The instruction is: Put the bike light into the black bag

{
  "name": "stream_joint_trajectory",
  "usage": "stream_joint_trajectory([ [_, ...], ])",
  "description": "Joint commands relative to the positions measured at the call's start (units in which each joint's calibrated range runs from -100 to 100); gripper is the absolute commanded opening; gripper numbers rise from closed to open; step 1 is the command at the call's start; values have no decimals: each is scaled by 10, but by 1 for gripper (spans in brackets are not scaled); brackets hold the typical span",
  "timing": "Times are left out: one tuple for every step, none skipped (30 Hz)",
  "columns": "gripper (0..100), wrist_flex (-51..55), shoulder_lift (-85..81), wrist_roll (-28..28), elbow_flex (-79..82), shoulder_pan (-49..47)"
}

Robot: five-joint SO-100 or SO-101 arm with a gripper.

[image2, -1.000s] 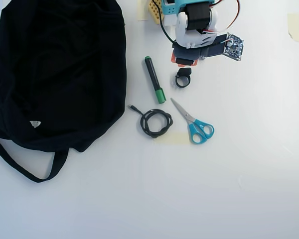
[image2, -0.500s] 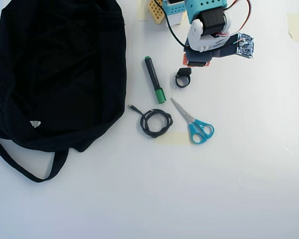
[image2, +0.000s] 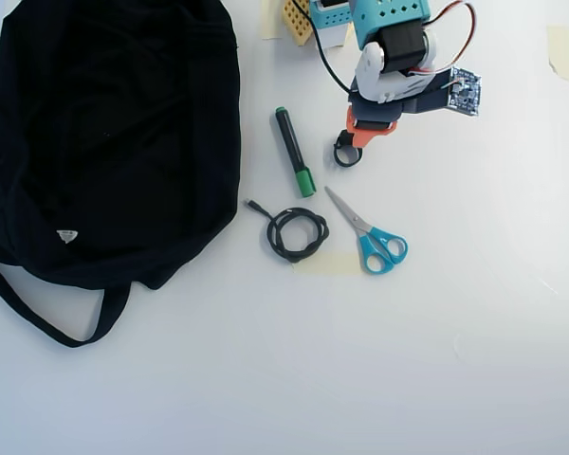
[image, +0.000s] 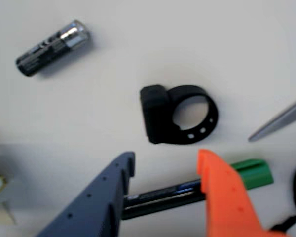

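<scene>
Overhead view, left to right: big black bag (image2: 104,142) lies flat on white tabletop (image2: 360,360), far left of fingers (image2: 353,142). Green-capped marker (image2: 294,152) next, left of fingers. Coiled cable (image2: 297,234) and blue scissors (image2: 372,234) below them. Bike light (image2: 346,154) sits right at fingertips; top part hidden, maybe touching. Wrist view: fingers (image: 165,165) spread apart, nothing between them. Bike light (image: 175,114) just beyond tips, loop strap pointing right. Battery (image: 52,48) far off, upper left.
</scene>
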Motion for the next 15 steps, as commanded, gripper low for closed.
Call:
stream_joint_trajectory([
  [19, -25, 13, 4, -17, 15],
  [19, -29, 20, 9, -17, 18],
  [19, -31, 27, 11, -17, 20],
  [19, -31, 34, 11, -18, 21],
  [19, -31, 39, 11, -20, 22],
  [19, -31, 43, 11, -21, 22],
  [19, -31, 45, 11, -22, 22],
  [19, -31, 45, 11, -19, 22],
  [19, -31, 45, 10, -16, 22],
  [19, -29, 45, 10, -15, 22],
  [19, -26, 45, 10, -15, 22],
  [19, -25, 45, 10, -15, 22],
  [19, -25, 45, 10, -15, 21],
  [19, -24, 45, 10, -14, 21],
  [19, -24, 45, 10, -14, 20],
])
